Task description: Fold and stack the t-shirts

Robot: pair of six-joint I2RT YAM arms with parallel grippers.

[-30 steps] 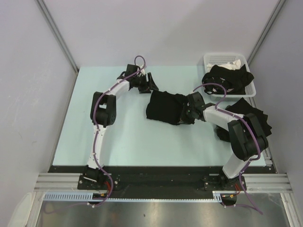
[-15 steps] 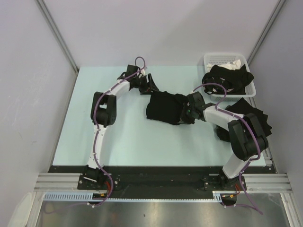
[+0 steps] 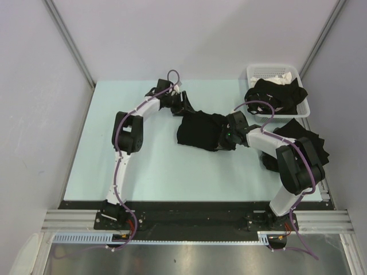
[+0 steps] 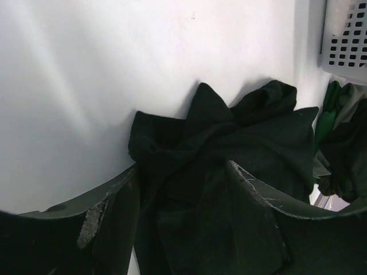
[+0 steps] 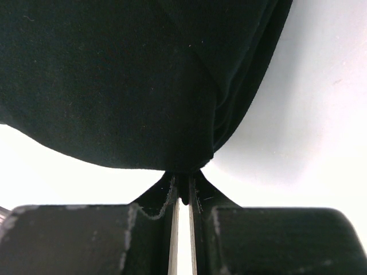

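Pinching a fold of the black t-shirt (image 3: 198,130) at its right edge, the right gripper (image 5: 182,180) had its jaws pressed almost together on the cloth. That shirt lay crumpled near the middle of the pale green table (image 3: 149,172). The left gripper (image 4: 183,197) hovered at the shirt's far-left corner with its jaws spread, cloth showing between them, possibly brushing it, though contact was hard to judge. More black t-shirts (image 3: 278,94) were heaped in the white slotted basket (image 3: 255,70) at the far right corner, and another dark pile (image 3: 307,140) sat on the table beside the right arm (image 3: 292,169)
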